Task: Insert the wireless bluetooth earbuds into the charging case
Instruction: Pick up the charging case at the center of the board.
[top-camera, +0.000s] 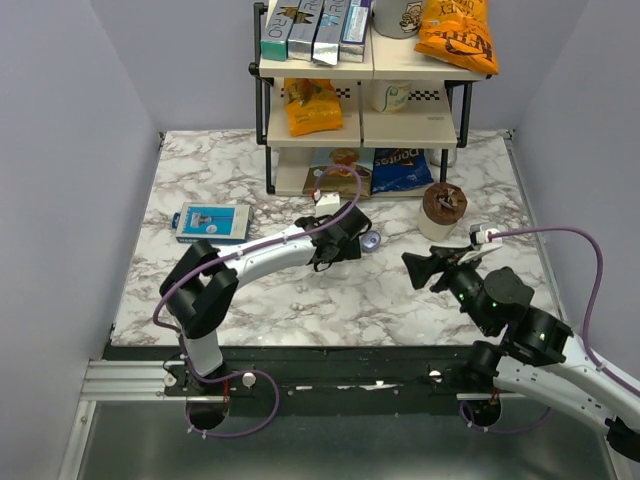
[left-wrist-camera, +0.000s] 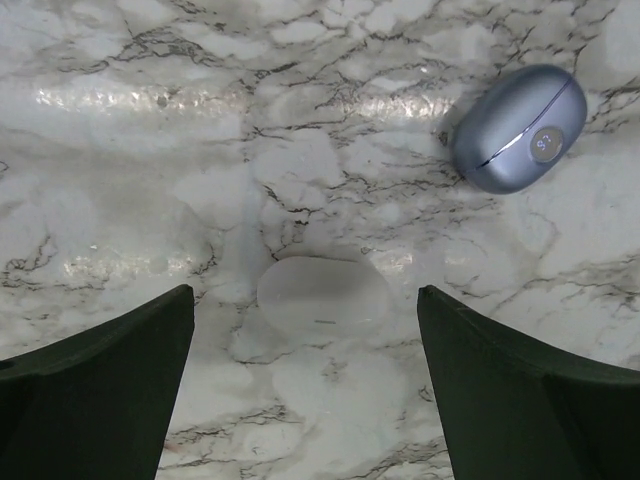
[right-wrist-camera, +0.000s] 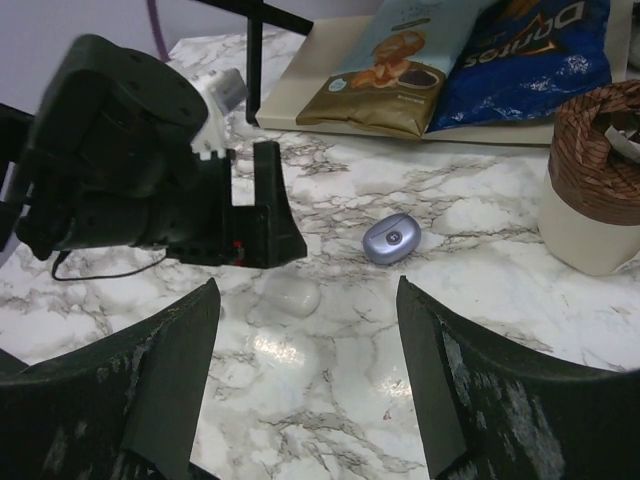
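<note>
Hanging over the white pebble (left-wrist-camera: 323, 295), the left pincer (left-wrist-camera: 305, 290) gapes wide, the closed charging case (left-wrist-camera: 518, 128) beside that pebble, the right pincer (right-wrist-camera: 308, 285) likewise wide.

Both arms are built from black joint housings and white tubular links: the left arm (top-camera: 270, 243) and the right arm (top-camera: 510, 310). A thin purple cable (top-camera: 597, 275) loops along each, and the right one meets a white connector (top-camera: 484, 237). Small green lights (top-camera: 466, 295) glow on the right arm's joints. The right gripper (top-camera: 428, 268) has dark wedge-shaped fingers (right-wrist-camera: 150, 400) scuffed with pale speckles. The left gripper (top-camera: 338, 238) is black and blocky.
</note>
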